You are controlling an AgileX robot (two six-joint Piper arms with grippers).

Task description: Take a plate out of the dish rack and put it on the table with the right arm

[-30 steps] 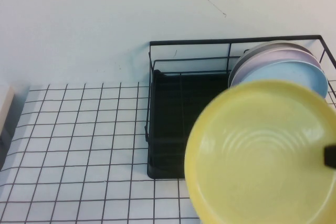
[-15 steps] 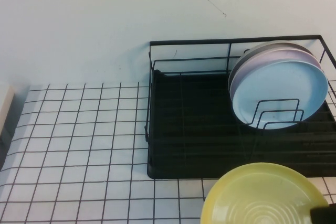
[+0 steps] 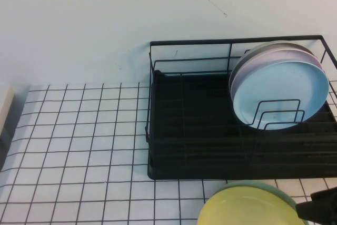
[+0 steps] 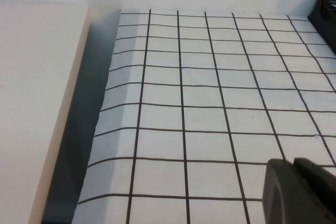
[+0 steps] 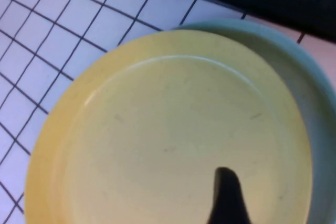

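The yellow plate (image 3: 247,209) is at the near right of the table (image 3: 79,146), lying flat over a pale mint-green plate (image 3: 258,184). My right gripper (image 3: 311,212) is shut on the yellow plate's right rim. In the right wrist view one dark finger (image 5: 227,192) lies on the yellow plate (image 5: 157,129); the other finger is hidden beneath it. The mint-green plate (image 5: 310,103) shows past the yellow rim. The black dish rack (image 3: 184,130) stands behind. My left gripper (image 4: 294,174) is shut and empty, low over the grid table (image 4: 199,93).
In the rack a light blue plate (image 3: 279,93) stands upright at the right, with a pale lilac plate (image 3: 253,61) and another behind it. A white ledge (image 4: 37,103) borders the table's left edge. The rack's corner (image 4: 323,11) shows in the left wrist view.
The yellow plate has come down and toward the near edge, from in front of the rack to flat over the mint-green plate. The left arm has not moved.
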